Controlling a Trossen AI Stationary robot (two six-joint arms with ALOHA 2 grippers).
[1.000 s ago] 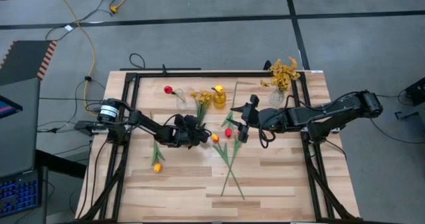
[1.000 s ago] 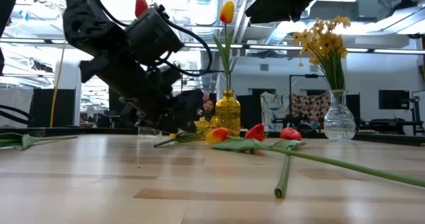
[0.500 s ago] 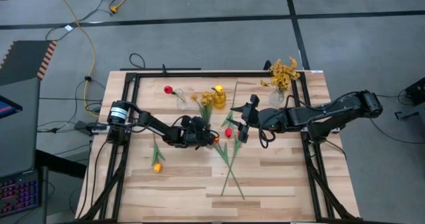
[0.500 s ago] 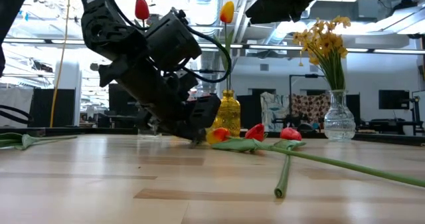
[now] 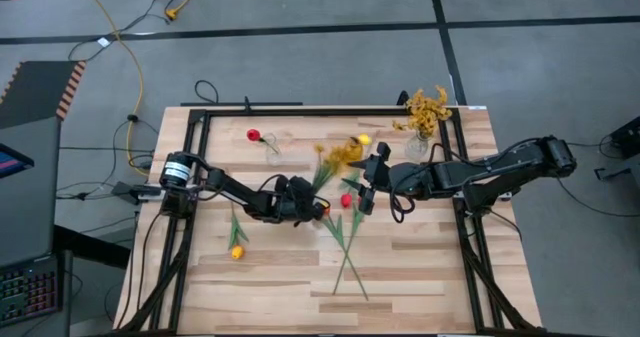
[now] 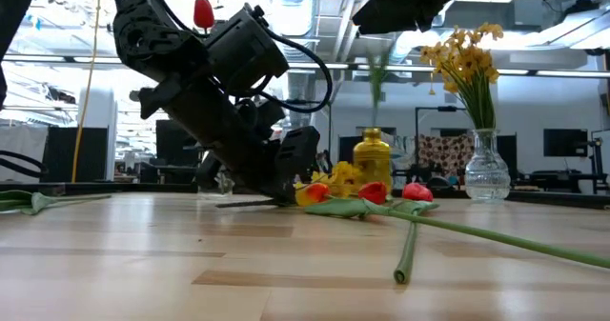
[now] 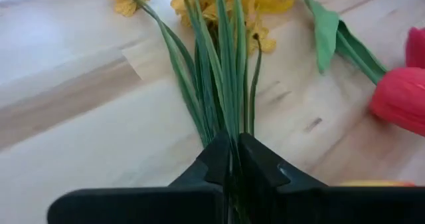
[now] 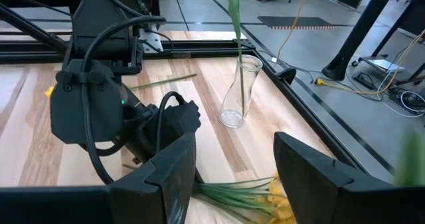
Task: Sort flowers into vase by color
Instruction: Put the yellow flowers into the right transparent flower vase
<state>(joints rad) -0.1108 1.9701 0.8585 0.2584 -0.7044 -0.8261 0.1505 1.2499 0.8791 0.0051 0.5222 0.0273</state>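
Glass vases stand along the far side of the wooden table (image 5: 260, 277). A clear vase (image 8: 238, 94) holds one red tulip (image 5: 253, 134) on a long stem. Another clear vase (image 6: 486, 169) near the far right corner holds a bunch of mustard-yellow blossoms (image 6: 467, 59). A yellow vase (image 6: 373, 159) stands between them, blurred, with a green stem (image 6: 378, 78) poking up out of it; in the high view it is also a blur.

Down on the table, the left gripper (image 7: 231, 159) is pressed together on the green stems of a spray of small yellow blossoms (image 5: 340, 157). The stems run right between its two fingers (image 7: 216, 159), and the yellow flower heads fan out just past the tips, lying on the wood near the yellow vase.

A red tulip head (image 7: 402, 98) lies just beside the spray, with a green leaf (image 7: 329, 34) next to it. More loose tulips (image 5: 345, 232) lie crossed in the middle of the table, and one yellow-orange tulip (image 5: 237, 250) lies alone near the left edge.

The right gripper (image 8: 232, 159) hangs above the table close to the spray, with its fingers about half open and nothing between them.
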